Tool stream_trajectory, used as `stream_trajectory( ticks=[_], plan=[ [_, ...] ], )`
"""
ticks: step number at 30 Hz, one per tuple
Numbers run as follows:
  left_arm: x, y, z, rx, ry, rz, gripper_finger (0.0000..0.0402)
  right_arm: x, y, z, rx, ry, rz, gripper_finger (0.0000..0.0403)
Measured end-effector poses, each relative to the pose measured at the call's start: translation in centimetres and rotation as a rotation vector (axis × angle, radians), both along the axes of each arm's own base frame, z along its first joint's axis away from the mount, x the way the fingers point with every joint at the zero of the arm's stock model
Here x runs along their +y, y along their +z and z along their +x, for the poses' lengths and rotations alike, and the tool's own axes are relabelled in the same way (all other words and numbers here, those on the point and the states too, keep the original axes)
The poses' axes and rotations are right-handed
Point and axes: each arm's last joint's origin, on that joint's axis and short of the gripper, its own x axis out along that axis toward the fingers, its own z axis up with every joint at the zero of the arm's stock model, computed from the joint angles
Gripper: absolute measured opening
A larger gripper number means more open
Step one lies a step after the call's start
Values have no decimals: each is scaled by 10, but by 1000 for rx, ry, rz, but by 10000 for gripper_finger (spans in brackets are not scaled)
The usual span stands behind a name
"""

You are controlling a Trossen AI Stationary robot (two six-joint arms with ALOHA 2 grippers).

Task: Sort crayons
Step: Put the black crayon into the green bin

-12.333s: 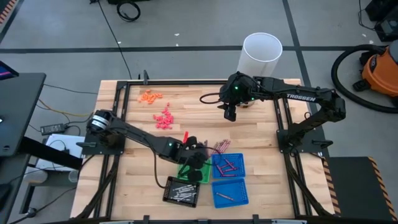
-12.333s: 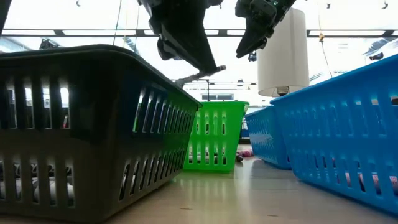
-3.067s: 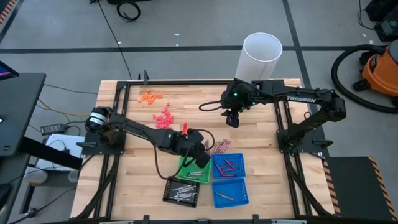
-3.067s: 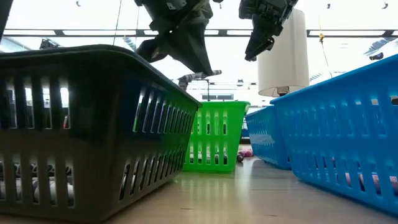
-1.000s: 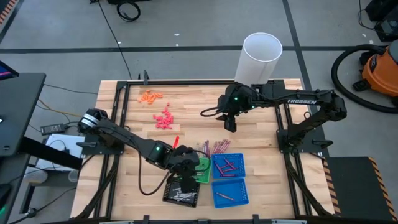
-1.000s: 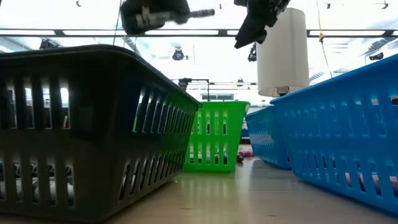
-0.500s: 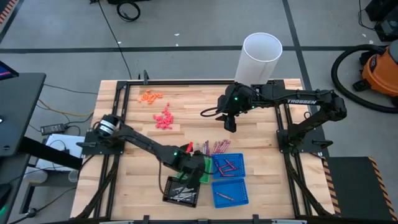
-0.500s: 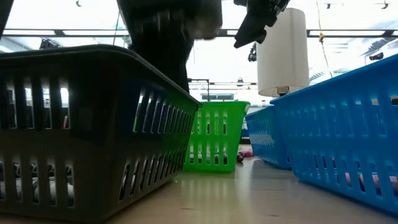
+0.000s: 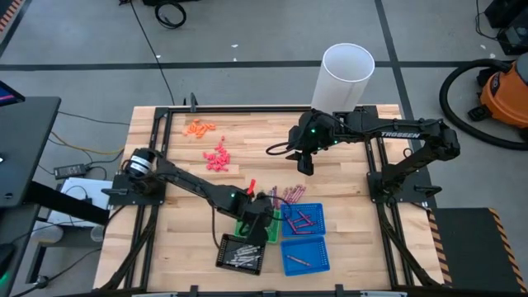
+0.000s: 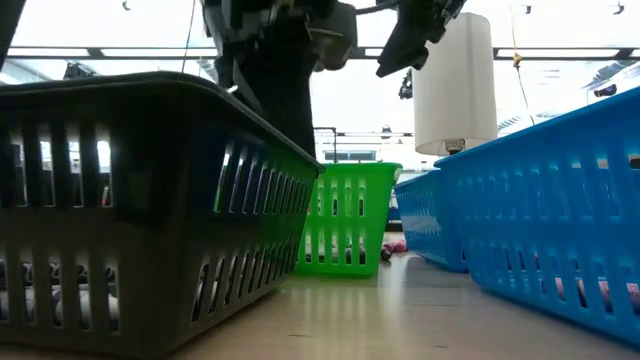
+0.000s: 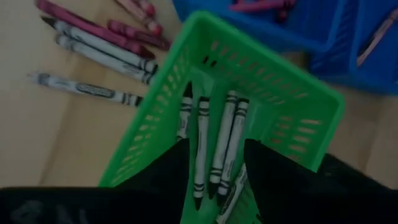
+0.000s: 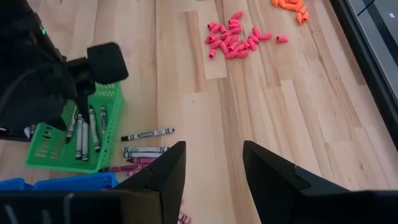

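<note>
My left gripper (image 11: 214,155) hangs open just above the green basket (image 11: 298,106), its fingers on either side of several grey crayons (image 11: 221,143) that lie flat on the basket's floor. In the high view it (image 9: 257,226) covers most of that basket. Loose grey crayons (image 11: 93,50) and maroon crayons (image 11: 93,28) lie on the wood beside the basket. My right gripper (image 12: 214,162) is open and holds nothing, hovering above the far middle of the table (image 9: 305,165).
A black basket (image 9: 239,254) with grey crayons stands at the near edge. Two blue baskets (image 9: 304,219) (image 9: 304,254) stand to its right; the far one holds maroon crayons. Pink bits (image 9: 217,157), orange bits (image 9: 198,127) and a white cylinder (image 9: 346,73) lie farther back.
My left gripper has sunk and gone toward the table's right edge, ending low over the green basket. The thin stick that poked out level from it in the low view a second ago no longer shows there.
</note>
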Motion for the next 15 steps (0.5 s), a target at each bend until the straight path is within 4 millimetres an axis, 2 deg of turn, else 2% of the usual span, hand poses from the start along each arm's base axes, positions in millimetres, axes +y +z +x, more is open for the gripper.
stream_trajectory(
  ticks=[5,15],
  plan=[
    [14,20,-3,-50,30,11,164,0,-1,-1,8,5,-12,168],
    [44,21,3,-42,116,27,164,-8,-4,-14,130,-53,-78,168]
  ],
)
